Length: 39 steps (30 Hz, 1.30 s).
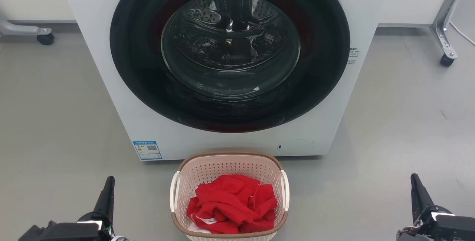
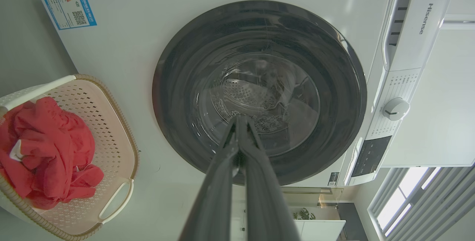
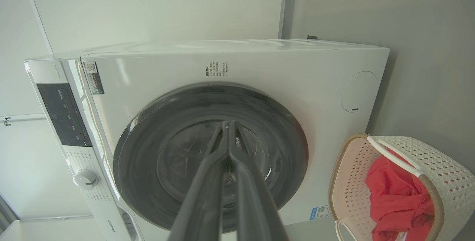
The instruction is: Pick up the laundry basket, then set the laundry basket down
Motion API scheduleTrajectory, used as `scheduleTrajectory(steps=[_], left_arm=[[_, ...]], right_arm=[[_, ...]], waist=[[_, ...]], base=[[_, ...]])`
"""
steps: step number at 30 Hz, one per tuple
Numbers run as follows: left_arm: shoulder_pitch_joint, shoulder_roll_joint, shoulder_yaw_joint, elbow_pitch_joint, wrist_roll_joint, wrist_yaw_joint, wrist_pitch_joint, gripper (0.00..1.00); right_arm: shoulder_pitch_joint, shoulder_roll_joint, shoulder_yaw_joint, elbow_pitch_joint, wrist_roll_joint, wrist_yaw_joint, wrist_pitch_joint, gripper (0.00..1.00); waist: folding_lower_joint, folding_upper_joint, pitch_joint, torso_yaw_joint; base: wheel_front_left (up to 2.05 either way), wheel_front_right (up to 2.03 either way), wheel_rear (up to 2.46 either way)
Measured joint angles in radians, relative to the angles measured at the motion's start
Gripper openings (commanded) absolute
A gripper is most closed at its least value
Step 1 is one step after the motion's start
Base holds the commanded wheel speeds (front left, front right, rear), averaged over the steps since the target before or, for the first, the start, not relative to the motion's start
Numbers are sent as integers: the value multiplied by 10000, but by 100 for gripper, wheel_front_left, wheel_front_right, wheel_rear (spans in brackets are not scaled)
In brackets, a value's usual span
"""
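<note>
Pale pink perforated plastic laundry basket (image 1: 226,166) w/ brown woven-look rim is sitting on the grey floor (image 1: 55,122) btwn the claws, long axis parallel to the front of the white washing machine (image 1: 104,66). Left claw (image 1: 110,179) & right claw (image 1: 413,177) are both pressed together, empty; left is looking nearer.

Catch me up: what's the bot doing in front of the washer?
Nothing is being handled yet. The laundry basket sits on the grey floor right in front of the white washing machine, with red clothing bunched inside. The left gripper and right gripper are low on either side of the basket, well apart from it, fingers closed together and pointing toward the machine. Neither touches the basket's white handles, so the pickup hasn't begun.
</note>
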State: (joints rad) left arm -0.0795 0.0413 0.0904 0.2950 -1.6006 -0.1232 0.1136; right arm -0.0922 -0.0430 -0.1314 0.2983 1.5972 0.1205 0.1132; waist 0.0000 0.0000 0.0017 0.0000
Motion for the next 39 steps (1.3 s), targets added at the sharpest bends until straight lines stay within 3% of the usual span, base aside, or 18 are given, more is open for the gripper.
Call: scheduleTrajectory(steps=[39], left_arm=[[0,0,0,4,0,-2,0,0]], right_arm=[[0,0,0,-2,2,0,0,0]], waist=[[0,0,1,0]], base=[[0,0,0]])
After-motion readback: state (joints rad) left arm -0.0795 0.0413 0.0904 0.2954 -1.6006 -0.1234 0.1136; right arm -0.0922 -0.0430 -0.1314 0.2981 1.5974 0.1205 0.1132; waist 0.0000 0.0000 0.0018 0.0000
